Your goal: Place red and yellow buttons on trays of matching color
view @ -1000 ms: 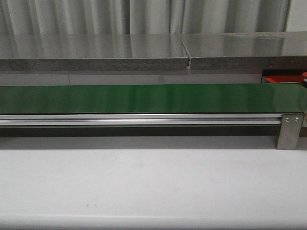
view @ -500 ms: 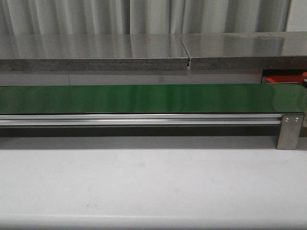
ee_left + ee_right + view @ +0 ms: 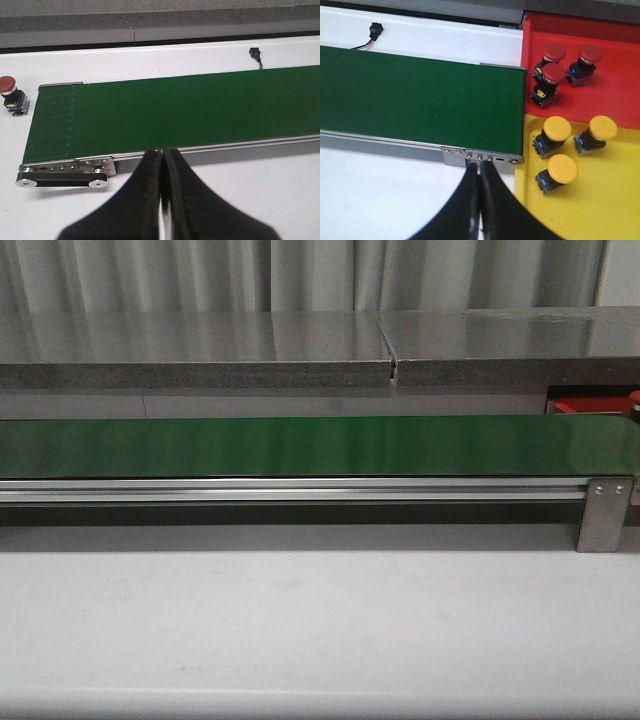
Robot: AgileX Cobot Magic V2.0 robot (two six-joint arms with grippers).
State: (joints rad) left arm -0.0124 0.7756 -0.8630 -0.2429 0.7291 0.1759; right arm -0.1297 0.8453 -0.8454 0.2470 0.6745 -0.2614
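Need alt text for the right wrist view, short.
Three red buttons lie in a red tray and three yellow buttons in a yellow tray, both at the end of a bare green belt. The right gripper, fingers shut and empty, hangs near the belt's end bracket.

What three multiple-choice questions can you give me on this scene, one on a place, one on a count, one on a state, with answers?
1. Where is the lone red mushroom-head push button with its black and blue base?
A. On the white table beside the end of the green conveyor belt
B. On the belt
C. In a tray

2. How many yellow mushroom-head push buttons lie in the yellow plastic tray?
A. One
B. Three
C. Five

3. How do the jaws of the left tool stand?
A. Wide open
B. Gripping a button
C. Shut on nothing

Answers: 1 A, it stands off the belt's end on bare table. 2 B, three yellow caps show. 3 C, the black fingers meet with nothing between.
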